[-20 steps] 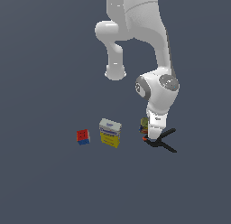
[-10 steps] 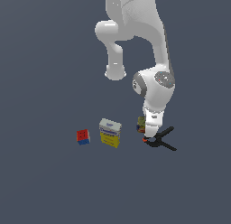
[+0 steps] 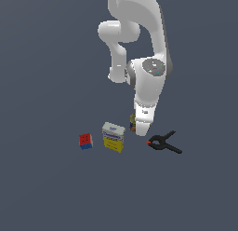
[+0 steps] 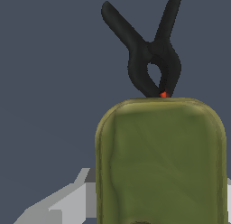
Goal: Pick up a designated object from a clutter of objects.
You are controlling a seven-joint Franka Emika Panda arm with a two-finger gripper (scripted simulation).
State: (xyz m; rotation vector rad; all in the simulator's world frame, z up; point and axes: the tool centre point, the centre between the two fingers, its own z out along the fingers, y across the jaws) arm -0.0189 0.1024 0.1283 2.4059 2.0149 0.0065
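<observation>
The designated object, a squat can with an olive-green top, shows only as a sliver behind the white hand in the exterior view. In the wrist view the can's green top fills the lower middle, very close to the camera. My gripper is shut on it, with grey fingers against its sides. The rest of the clutter lies around it. The black clamp with an orange tip is at the exterior view's right. The yellow-white-blue box and the red-and-blue cube are at its left.
The clamp lies just beyond the can in the wrist view, its orange tip pointing at the can's edge. Everything rests on a plain dark grey floor.
The hand has shifted toward the exterior view's left and slightly up, and the can has moved with it. The box and cube have stayed put, but the clamp has shifted and turned slightly.
</observation>
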